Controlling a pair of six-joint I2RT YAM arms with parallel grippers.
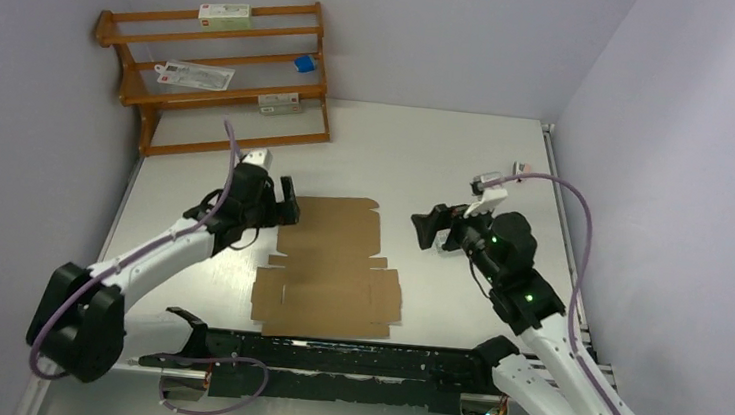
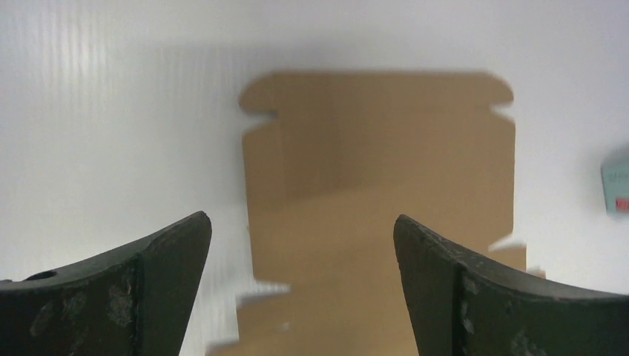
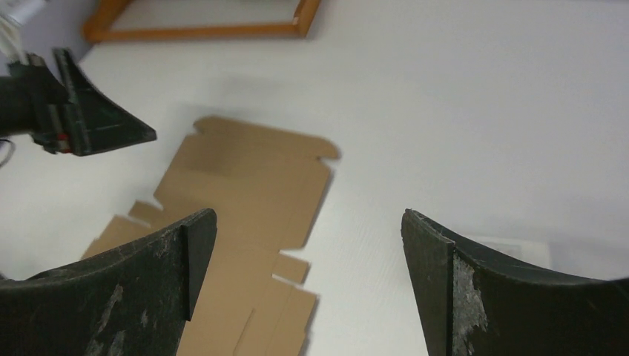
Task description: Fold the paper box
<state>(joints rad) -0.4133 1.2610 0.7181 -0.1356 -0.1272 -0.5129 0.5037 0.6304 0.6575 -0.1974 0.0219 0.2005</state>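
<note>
We seem to be in a robot lab cell. Plain lilac walls (image 1: 18, 137) close in a white table (image 1: 428, 163). A left arm (image 1: 154, 254) and right arm (image 1: 554, 329) are bolted along the frame's bottom edge. A wooden rack (image 1: 223, 94) with cartons (image 1: 225, 16) stands at upper left.
</note>
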